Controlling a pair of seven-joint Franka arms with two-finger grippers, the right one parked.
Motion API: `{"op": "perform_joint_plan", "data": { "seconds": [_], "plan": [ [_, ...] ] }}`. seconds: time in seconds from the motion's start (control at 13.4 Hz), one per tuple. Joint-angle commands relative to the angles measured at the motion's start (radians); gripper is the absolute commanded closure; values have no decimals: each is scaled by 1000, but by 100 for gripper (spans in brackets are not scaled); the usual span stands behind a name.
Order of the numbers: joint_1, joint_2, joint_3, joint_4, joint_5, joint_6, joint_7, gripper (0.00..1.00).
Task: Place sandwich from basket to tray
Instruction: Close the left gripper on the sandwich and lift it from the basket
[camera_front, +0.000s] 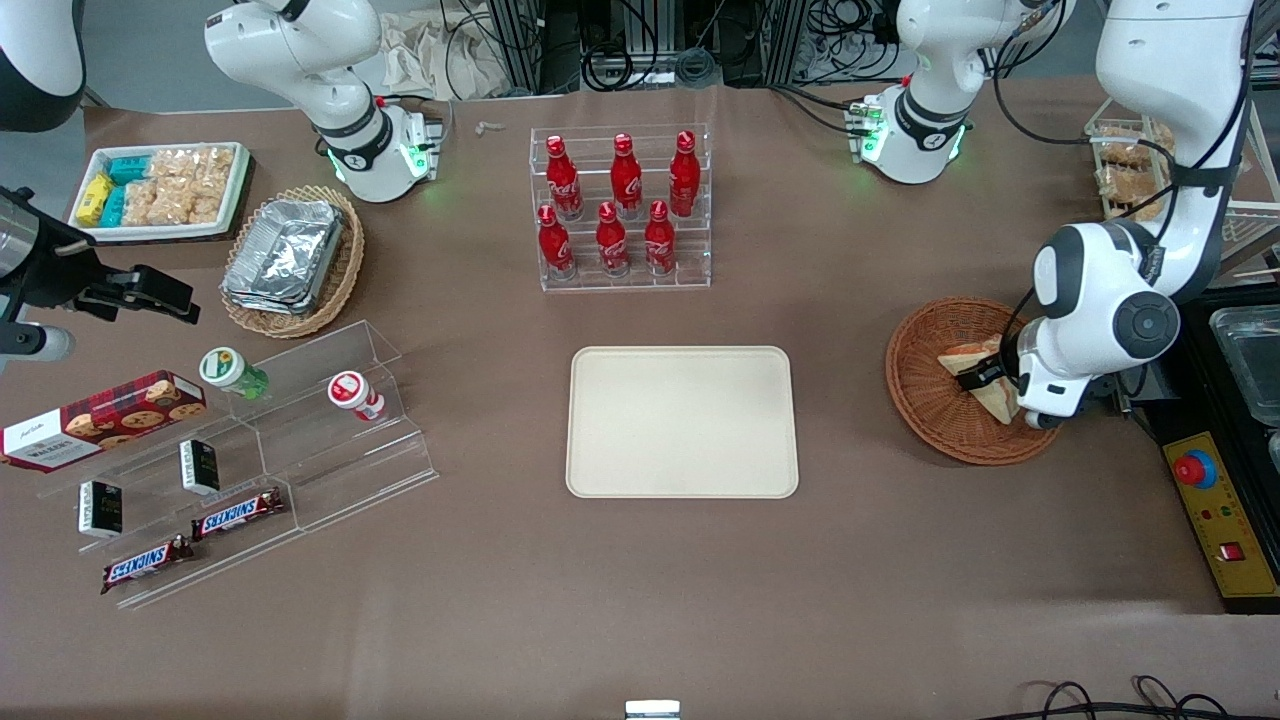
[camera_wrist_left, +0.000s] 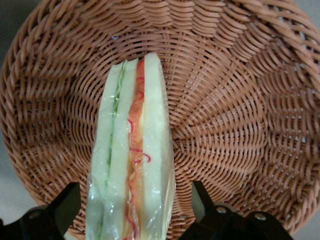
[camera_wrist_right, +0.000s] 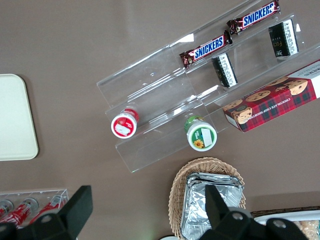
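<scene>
White arm w/ grey joint caps, black end effector (camera_front: 985, 378) fingers.

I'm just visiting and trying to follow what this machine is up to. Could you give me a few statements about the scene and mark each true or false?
1. The sandwich lies in the basket. True.
2. The gripper is open, one finger on each side of the sandwich. True.
3. The tray already holds a sandwich. False: nothing lies on it.
4. The gripper hovers above the tray. False: it is down in the basket.
5. Six red bottles stand in a clear rack. True.
</scene>
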Motion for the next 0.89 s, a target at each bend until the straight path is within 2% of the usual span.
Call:
{"op": "perform_joint_plan", "data": {
  "seconds": [0.0, 0.22, 0.3, 0.37, 0.45, 0.82],
  "plan": [
    [9, -19, -10, -21, 24, 20, -69, 19],
    [7, -25, -12, -11, 24, 13, -130, 71],
    [6, -28, -13, -5, 24, 10, -146, 85],
    [4, -28, -13, 11, 24, -7, -150, 95],
    [-2, -30, -15, 41, 24, -62, -157, 100],
    [-8, -10, -80, 372, 18, -427, -192, 100]
  ]
}}
